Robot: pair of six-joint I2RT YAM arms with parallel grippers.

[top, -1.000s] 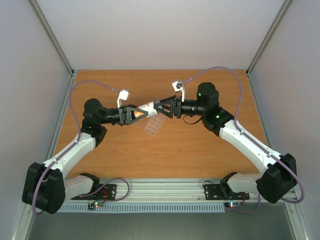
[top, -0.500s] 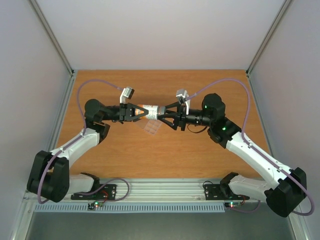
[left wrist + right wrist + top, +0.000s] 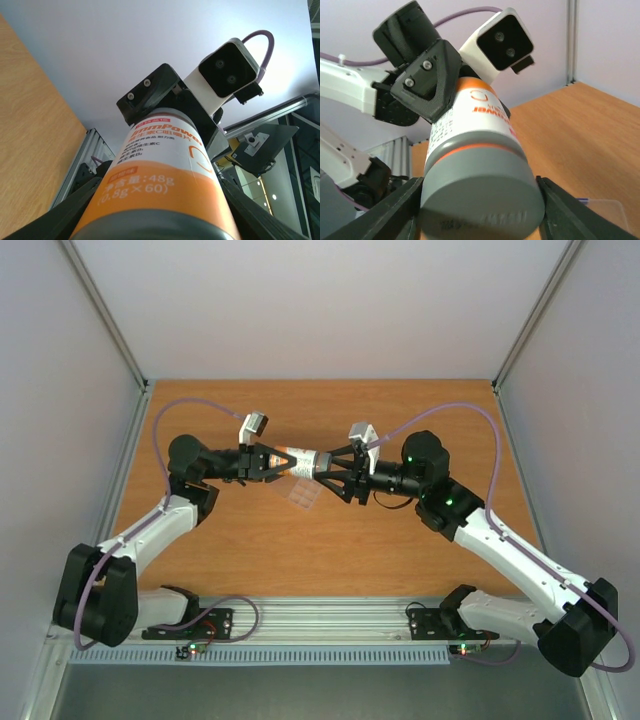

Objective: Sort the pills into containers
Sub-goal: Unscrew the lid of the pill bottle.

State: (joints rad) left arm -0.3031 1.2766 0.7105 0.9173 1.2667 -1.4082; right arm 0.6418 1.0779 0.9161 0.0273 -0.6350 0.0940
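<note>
My left claw (image 3: 283, 462) grips the bottle (image 3: 300, 461) and my right claw (image 3: 326, 471) clamps its cap (image 3: 482, 200), above the pill box (image 3: 305, 496) on the table (image 3: 330, 560). A jerky twist could scatter the unseen pills.

On the white-and-orange cylindrical plastic bottle (image 3: 161, 172), ":48g (0.8g × 60)" is printed in pale characters on the broad orange band. Just beyond that band, on the white part, "mmPower" is read in orange letters. The smaller lines beside it cannot be made out.

Bright even lighting; soft shadows; wrist close-ups slightly blurred.
</note>
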